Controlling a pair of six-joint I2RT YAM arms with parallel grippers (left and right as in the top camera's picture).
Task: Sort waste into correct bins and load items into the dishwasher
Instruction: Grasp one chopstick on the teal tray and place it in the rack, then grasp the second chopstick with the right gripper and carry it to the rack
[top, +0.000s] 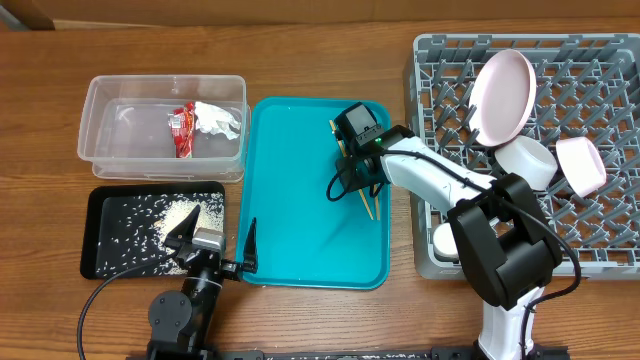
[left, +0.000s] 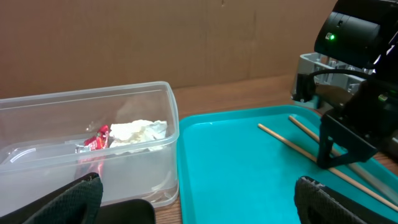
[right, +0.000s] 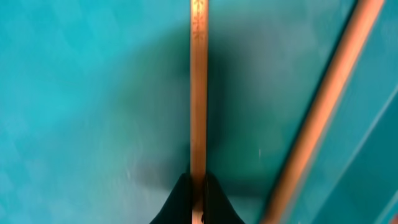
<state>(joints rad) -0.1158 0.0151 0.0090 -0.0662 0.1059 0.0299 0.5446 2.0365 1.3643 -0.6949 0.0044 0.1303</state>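
Observation:
My right gripper (right: 198, 202) is shut on one tan chopstick (right: 198, 87) over the teal tray (top: 290, 170); it shows in the overhead view (top: 360, 165) too. The second chopstick (right: 323, 112) lies beside it on the tray. My left gripper (top: 215, 240) is open and empty near the tray's front left corner. The clear tub (top: 120, 130) holds the red wrapper (top: 183, 128) and the white napkin (top: 218, 120). The black tray (top: 105, 255) holds rice grains (top: 180, 212). The grey dish rack (top: 600, 100) holds the white plate (top: 503, 95), two bowls (top: 528, 160) (top: 580, 165) and a cup (top: 445, 240).
The teal tray lies between the two bins and the dish rack. My right arm reaches from the front right across the rack's left edge. In the left wrist view the tub (left: 93, 124) stands left and the right gripper's body (left: 348, 93) stands right.

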